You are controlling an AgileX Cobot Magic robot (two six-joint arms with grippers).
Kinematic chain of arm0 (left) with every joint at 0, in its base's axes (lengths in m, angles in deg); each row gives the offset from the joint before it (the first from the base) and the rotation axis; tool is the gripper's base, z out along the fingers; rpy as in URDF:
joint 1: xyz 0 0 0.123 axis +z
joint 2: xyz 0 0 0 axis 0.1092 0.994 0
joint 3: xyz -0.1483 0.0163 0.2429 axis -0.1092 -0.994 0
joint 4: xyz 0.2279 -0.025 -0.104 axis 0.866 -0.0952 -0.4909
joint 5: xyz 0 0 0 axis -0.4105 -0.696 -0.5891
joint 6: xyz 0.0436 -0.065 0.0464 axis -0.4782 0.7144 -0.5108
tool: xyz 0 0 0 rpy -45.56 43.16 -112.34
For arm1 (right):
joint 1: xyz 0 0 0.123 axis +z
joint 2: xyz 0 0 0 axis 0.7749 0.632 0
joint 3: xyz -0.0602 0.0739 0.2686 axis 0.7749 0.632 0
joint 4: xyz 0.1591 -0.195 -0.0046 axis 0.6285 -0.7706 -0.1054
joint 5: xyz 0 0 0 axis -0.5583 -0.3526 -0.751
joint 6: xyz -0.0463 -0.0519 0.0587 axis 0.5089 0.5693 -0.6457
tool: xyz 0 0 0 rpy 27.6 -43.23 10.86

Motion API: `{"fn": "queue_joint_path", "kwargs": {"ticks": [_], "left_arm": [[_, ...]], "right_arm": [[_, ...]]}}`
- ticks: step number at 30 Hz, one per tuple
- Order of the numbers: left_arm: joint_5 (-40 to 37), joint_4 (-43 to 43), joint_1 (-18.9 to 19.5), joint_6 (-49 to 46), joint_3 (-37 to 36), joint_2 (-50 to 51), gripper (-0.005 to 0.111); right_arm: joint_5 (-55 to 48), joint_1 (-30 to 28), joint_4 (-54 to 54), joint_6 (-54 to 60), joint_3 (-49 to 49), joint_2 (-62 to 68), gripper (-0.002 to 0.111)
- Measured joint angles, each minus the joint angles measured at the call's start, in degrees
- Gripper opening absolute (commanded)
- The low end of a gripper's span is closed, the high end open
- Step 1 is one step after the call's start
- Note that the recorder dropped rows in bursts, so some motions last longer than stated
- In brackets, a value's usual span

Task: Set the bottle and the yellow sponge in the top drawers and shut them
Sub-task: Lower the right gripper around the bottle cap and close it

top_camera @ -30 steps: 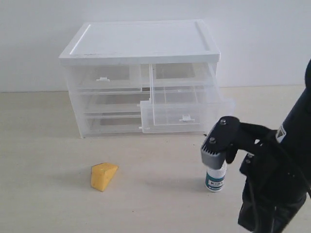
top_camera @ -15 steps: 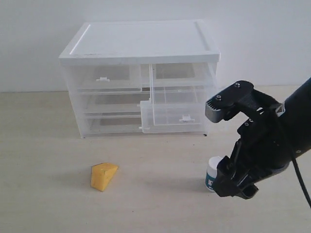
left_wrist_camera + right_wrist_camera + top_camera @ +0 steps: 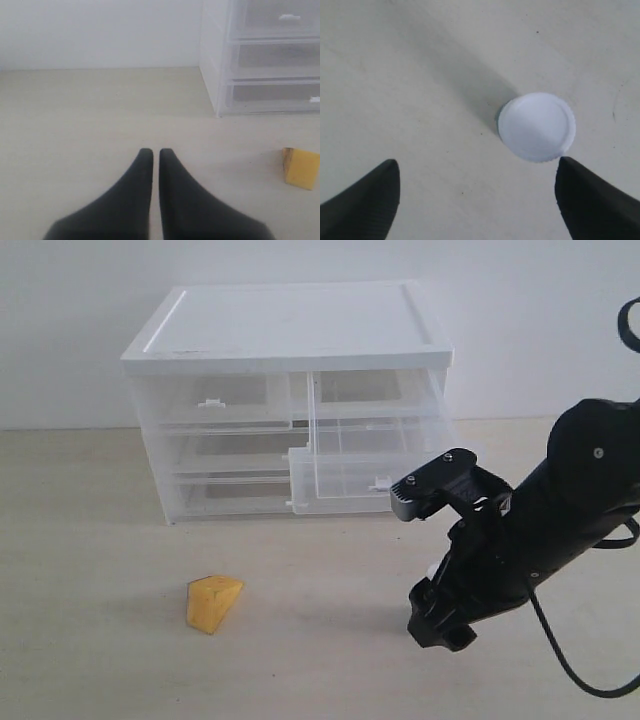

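Right gripper (image 3: 477,170), fingers wide, is hovering over the off-centre bottle (image 3: 536,126); centring before descending should seat both fingers evenly. Left gripper (image 3: 151,156) is idling, fingers together.

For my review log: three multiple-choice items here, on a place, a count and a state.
1. Where is the yellow sponge? A in a drawer; B held by a gripper; C on the table.
2. How many drawers stand pulled out? A one; B none; C three.
3. The right gripper's jaws are: A shut, empty; B open, empty; C shut on the sponge.
C: it lies on the table before the cabinet. A: only the top right drawer juts out. B: they stand apart, the bottle untouched.
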Motion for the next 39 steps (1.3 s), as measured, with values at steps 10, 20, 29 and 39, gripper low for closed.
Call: {"fn": "queue_joint_path", "kwargs": {"ticks": [10,20,29,39], "left_arm": [[0.0,0.0,0.0,0.0,0.0,0.0,0.004],[0.0,0.0,0.0,0.0,0.0,0.0,0.004],[0.0,0.0,0.0,0.0,0.0,0.0,0.004],[0.0,0.0,0.0,0.0,0.0,0.0,0.004]], "right_arm": [[4.7,0.0,-0.2,0.0,-0.1,2.6,0.075],[9.8,0.0,-0.7,0.1,-0.1,4.7,0.075],[11.0,0.0,-1.4,0.2,-0.1,4.7,0.059],[12.0,0.0,-2.4,0.8,-0.1,6.2,0.022]]}}
